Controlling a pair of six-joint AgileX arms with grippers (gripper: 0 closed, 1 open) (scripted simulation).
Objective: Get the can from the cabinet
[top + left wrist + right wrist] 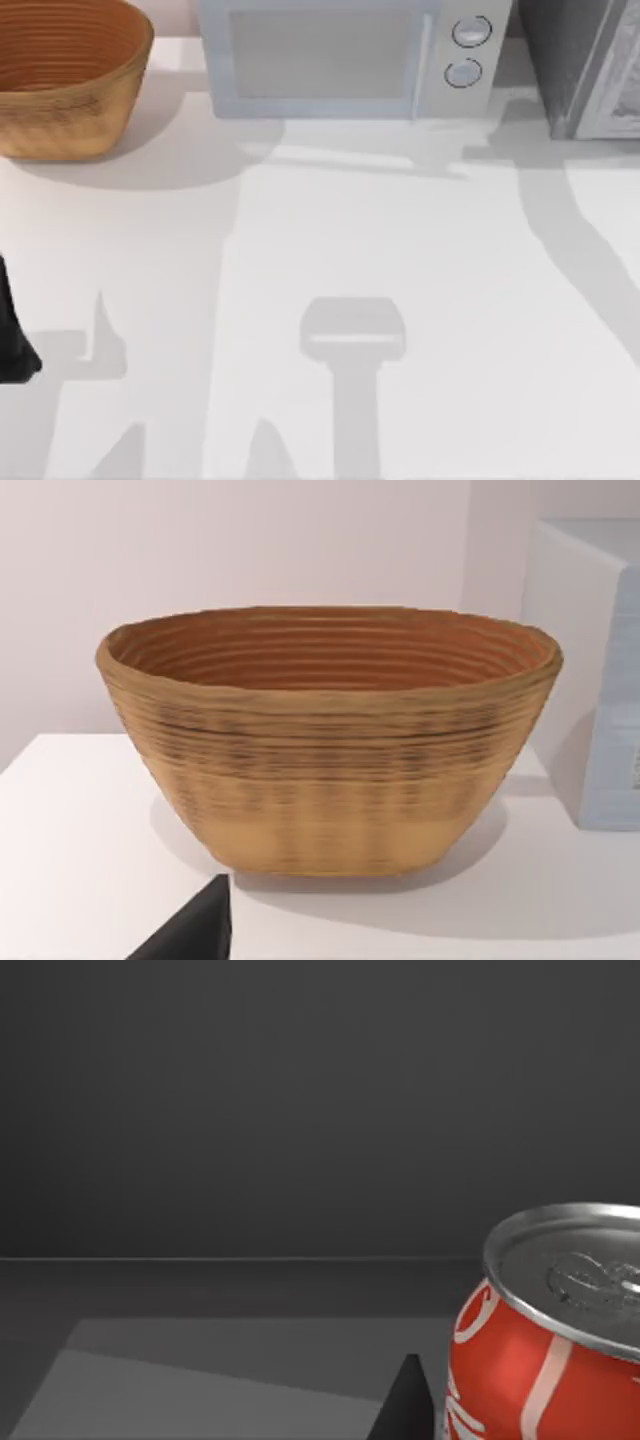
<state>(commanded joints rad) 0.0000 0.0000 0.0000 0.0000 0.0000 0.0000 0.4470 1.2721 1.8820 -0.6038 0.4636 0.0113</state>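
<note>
- Looking down on our table (pixel 330 250), the basket (pixel 65 75) sits way out at about 10 o'clock, in the far left corner.
- The microwave (pixel 345 55) is at 12 o'clock along the back edge, just beside the basket on its right, not touching it.
- The cabinet (pixel 585 65) is at around 2 o'clock in the far right corner, near the microwave's right side.
- Our left arm (pixel 12 335) is at 9 o'clock, at the left edge, well in front of the basket.
- On our right wrist view, the can (pixel 550 1330) stands upright on a shelf (pixel 200 1380), back wall behind it.
</note>
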